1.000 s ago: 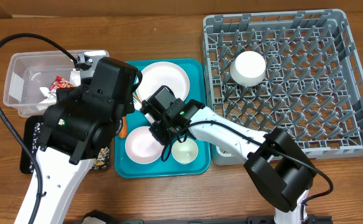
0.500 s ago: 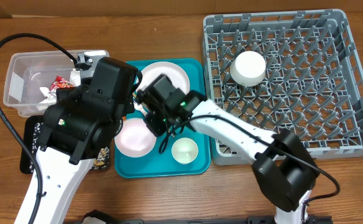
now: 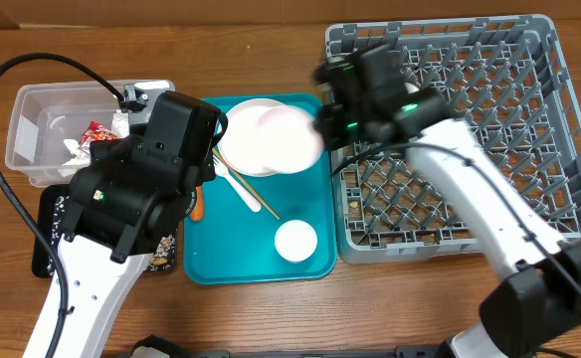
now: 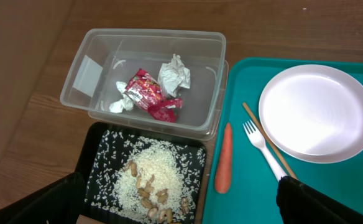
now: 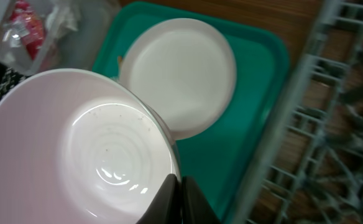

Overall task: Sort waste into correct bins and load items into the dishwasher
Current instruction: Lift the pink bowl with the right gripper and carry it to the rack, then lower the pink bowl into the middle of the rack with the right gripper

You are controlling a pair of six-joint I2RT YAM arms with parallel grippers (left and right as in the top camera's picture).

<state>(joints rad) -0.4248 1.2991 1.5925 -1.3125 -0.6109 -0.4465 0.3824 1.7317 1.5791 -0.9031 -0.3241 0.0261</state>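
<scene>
My right gripper (image 5: 180, 196) is shut on the rim of a pale-pink bowl (image 5: 76, 155), pinching it between the fingers. The bowl (image 3: 295, 134) hangs above the teal tray's far right corner, beside the grey dishwasher rack (image 3: 470, 189). A white plate (image 3: 251, 139), a white fork (image 3: 239, 187), a chopstick (image 3: 259, 197) and a small cup (image 3: 295, 241) lie on the tray. My left gripper (image 4: 181, 208) is open and empty over the black bin (image 4: 101, 162) of rice and nuts. The clear bin (image 4: 82, 74) holds a red wrapper (image 4: 147, 93) and paper wads (image 4: 174, 73). A carrot (image 4: 223, 158) lies at the tray's left edge.
The teal tray (image 3: 261, 261) sits between the two bins on the left and the rack on the right. My left arm (image 3: 136, 189) covers the black bin and part of the tray's left side in the overhead view. My right arm (image 3: 450, 169) crosses over the rack.
My right gripper has carried the pink bowl from the tray's front up and right toward the rack, uncovering the fork and chopstick. The left arm has not moved.
</scene>
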